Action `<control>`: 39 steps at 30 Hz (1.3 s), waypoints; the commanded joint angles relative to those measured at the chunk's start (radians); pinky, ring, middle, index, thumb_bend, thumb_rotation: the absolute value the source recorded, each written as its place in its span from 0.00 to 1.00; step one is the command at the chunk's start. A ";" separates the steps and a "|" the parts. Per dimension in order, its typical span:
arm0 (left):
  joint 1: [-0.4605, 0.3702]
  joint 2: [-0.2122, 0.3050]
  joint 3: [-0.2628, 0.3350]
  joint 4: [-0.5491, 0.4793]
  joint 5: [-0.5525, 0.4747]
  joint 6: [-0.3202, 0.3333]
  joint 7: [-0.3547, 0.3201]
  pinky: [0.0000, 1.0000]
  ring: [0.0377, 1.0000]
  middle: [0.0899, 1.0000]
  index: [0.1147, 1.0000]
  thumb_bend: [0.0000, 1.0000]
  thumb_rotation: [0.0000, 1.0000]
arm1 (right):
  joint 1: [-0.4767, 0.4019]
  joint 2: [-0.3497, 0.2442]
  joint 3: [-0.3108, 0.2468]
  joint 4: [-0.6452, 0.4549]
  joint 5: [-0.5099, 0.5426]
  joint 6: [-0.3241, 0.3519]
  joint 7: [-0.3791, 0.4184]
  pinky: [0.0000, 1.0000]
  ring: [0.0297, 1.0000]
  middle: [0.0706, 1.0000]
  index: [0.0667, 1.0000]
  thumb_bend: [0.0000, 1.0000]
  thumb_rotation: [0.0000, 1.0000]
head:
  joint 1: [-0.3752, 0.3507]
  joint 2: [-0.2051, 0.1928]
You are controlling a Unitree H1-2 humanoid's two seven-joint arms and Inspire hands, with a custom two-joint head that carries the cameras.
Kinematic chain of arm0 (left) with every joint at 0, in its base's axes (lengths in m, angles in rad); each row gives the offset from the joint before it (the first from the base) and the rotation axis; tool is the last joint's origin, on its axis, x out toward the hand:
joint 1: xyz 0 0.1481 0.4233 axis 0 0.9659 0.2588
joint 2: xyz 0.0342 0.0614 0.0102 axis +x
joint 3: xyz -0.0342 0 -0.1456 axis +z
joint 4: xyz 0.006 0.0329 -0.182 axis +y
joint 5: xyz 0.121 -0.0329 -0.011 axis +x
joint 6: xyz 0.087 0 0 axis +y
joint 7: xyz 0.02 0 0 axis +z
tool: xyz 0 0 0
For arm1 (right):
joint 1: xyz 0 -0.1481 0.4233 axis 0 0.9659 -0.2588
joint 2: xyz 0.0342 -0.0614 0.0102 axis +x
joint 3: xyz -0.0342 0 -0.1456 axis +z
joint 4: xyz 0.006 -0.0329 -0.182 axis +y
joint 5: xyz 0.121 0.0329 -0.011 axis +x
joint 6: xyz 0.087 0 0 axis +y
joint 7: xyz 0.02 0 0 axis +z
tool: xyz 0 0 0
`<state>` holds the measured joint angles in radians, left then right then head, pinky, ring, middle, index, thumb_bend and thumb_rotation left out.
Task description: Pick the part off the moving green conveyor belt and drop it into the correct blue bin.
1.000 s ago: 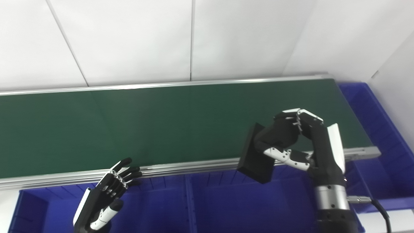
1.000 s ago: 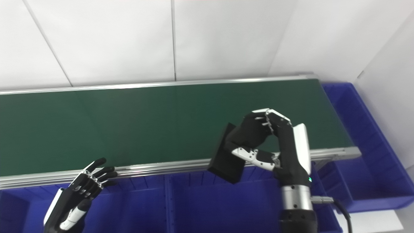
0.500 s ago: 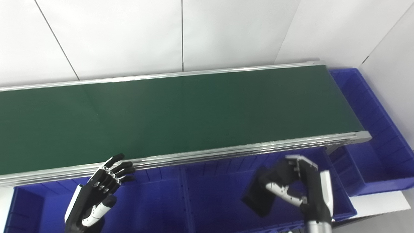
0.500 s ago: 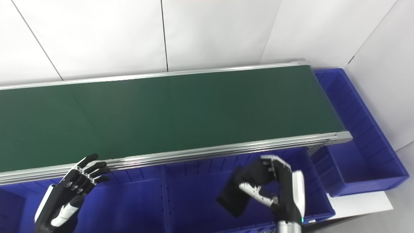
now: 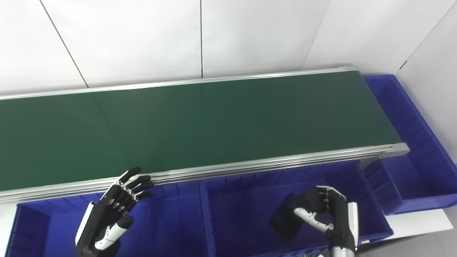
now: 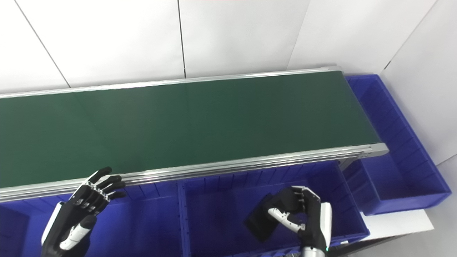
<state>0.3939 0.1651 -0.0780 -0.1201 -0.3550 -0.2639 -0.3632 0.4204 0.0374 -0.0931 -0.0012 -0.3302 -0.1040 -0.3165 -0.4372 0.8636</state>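
The robot hand's fingers (image 5: 310,200) hide part of the black part (image 5: 284,225).

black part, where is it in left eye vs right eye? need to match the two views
Left eye view: the black part sits low and right of centre, held in the right hand, over the middle blue bin.
Right eye view: the black part is low again but nearer the picture's centre, in the right hand.
Shared landmark: the conveyor's near right corner, up and right of the part.
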 commanded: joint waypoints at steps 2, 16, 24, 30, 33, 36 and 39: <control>0.004 -0.001 0.001 -0.040 0.007 -0.004 0.004 0.69 0.74 0.75 0.82 0.86 0.50 | -0.007 0.006 0.002 -0.029 0.002 -0.063 -0.022 0.39 0.40 0.44 0.49 0.52 0.00 | 0.004 0.002; 0.004 -0.013 -0.007 -0.053 0.020 0.013 0.012 0.69 0.74 0.75 0.82 0.87 0.50 | 0.035 -0.120 0.106 -0.202 0.075 0.132 0.256 0.95 0.99 1.00 1.00 1.00 0.58 | 0.028 -0.004; 0.006 -0.020 -0.009 -0.050 0.033 -0.003 0.013 0.69 0.74 0.75 0.82 0.88 0.52 | 0.068 -0.077 0.135 -0.376 0.041 0.135 0.243 0.84 0.92 0.93 0.98 0.89 0.61 | 0.054 -0.010; 0.007 -0.029 -0.011 -0.047 0.049 -0.012 0.014 0.69 0.74 0.75 0.82 0.89 0.54 | 0.050 -0.037 0.254 -0.548 0.010 0.099 0.293 0.62 0.69 0.74 0.79 0.69 0.47 | 0.095 -0.017; 0.011 -0.039 -0.015 -0.052 0.067 -0.014 0.021 0.69 0.74 0.75 0.83 0.89 0.54 | 0.018 -0.036 0.350 -0.592 -0.017 0.107 0.340 0.61 0.68 0.72 0.78 0.68 0.42 | 0.139 -0.023; 0.013 -0.048 -0.021 -0.056 0.086 -0.016 0.025 0.69 0.74 0.75 0.83 0.88 0.54 | -0.018 -0.034 0.431 -0.606 -0.035 0.142 0.392 0.60 0.67 0.72 0.78 0.68 0.39 | 0.167 -0.027; 0.014 -0.057 -0.033 -0.059 0.105 -0.023 0.026 0.70 0.74 0.75 0.84 0.87 0.54 | -0.059 -0.026 0.496 -0.572 -0.055 0.150 0.425 0.59 0.66 0.71 0.77 0.70 0.40 | 0.217 -0.035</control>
<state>0.4068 0.1189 -0.1022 -0.1345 -0.2596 -0.2490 -0.3423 0.3750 -0.0021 0.3869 -0.5672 -0.3763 0.0570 0.0930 -0.2212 0.8269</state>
